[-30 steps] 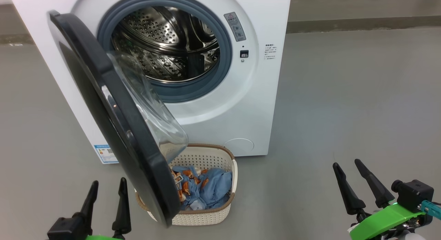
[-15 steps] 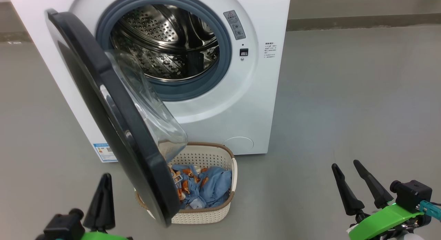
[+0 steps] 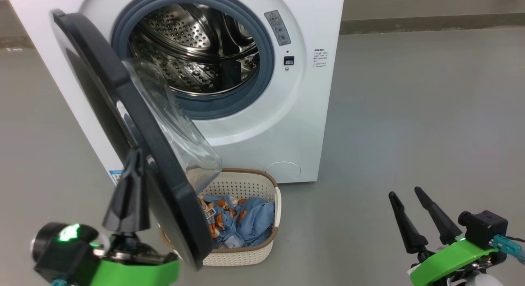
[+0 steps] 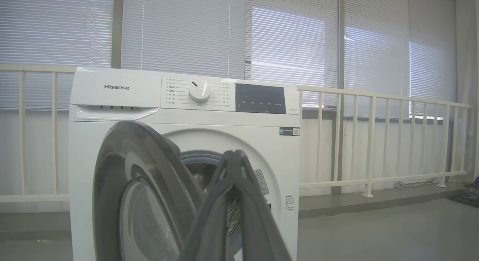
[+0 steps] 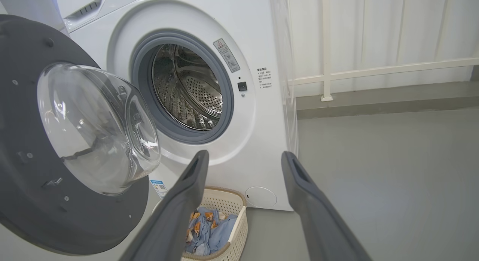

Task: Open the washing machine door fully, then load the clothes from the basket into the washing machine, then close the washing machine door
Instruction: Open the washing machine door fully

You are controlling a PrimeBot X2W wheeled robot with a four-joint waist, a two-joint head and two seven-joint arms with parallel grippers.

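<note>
Washing machine door [image 3: 162, 171] stands partly open, overhanging the basket [image 3: 246, 253] that holds the clothes [image 3: 246, 220], before the washing machine [image 3: 287, 126]. Left gripper [image 3: 135, 154] - fingers pressed together, empty, by the door's outer face; contact unclear. Right gripper [image 3: 405, 192] - spread wide, empty, well apart.

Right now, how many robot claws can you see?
2. The shut, dark-fingered left claw is beside the round black-rimmed glass door; the open right claw hovers over the grey floor, lower right.
</note>
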